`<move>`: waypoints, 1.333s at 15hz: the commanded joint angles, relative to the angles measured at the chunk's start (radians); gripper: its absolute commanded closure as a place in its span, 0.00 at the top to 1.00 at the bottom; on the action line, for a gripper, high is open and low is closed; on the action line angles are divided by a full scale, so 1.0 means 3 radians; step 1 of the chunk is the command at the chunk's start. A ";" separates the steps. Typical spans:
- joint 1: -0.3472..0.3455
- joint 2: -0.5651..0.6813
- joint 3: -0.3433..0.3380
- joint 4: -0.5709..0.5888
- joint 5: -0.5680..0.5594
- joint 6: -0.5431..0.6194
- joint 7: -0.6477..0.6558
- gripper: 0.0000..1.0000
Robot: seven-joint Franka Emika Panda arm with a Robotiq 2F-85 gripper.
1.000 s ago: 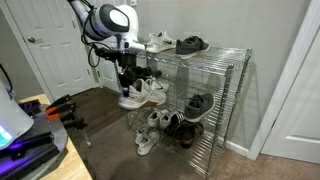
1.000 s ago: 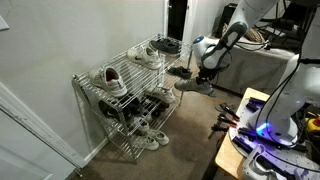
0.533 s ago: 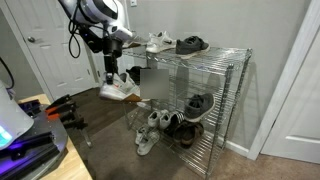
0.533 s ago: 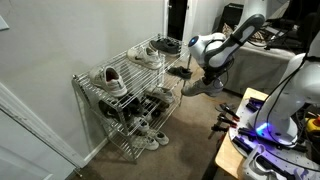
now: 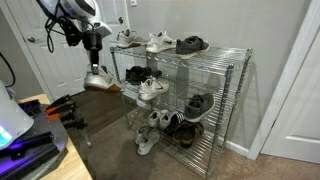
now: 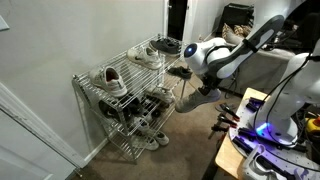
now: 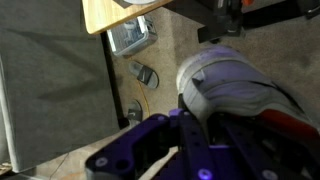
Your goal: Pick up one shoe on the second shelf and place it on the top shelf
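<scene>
The shoe (image 5: 101, 82) is held by the gripper (image 5: 96, 62), whose fingers are clamped on its upper edge, as the wrist view shows (image 7: 235, 90); it hangs in the air beside the rack (image 5: 232, 110), apart from it and below the level of the top shelf (image 5: 215, 58). The grip is taken at one edge only, so the shoe could tilt or slip if it is swung quickly; the sole could catch the shelf's rim or a corner post if it is not raised enough. Three other shoes (image 5: 158, 42) are seen on that shelf; one could be knocked off if the shoe is set down among them.
</scene>
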State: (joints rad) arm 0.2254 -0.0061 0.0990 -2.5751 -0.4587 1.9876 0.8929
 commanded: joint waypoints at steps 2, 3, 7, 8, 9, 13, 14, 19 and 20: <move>0.0058 -0.0399 0.0295 -0.0100 0.0292 0.0271 -0.0252 0.04; 0.0066 -0.0450 0.0335 -0.0083 0.0371 0.0341 -0.0274 0.04; 0.0047 -0.0654 0.0404 0.0060 0.0576 0.0457 -0.0386 0.05; 0.0034 -0.0720 0.0404 0.0132 0.0604 0.0430 -0.0422 0.05; 0.0017 -0.0783 0.0406 0.0207 0.0605 0.0390 -0.0407 0.05; -0.0045 -0.1151 0.0388 0.0451 0.0673 0.0306 -0.0499 0.05; -0.0070 -0.1216 0.0379 0.0497 0.0697 0.0337 -0.0520 0.05; -0.0257 -0.1220 0.0386 0.0626 0.0799 0.0613 -0.0342 0.05; -0.0296 -0.1164 0.0398 0.0636 0.0843 0.0714 -0.0251 0.05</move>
State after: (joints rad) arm 0.1774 -0.3728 0.2066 -2.3937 -0.2539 2.1295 0.7839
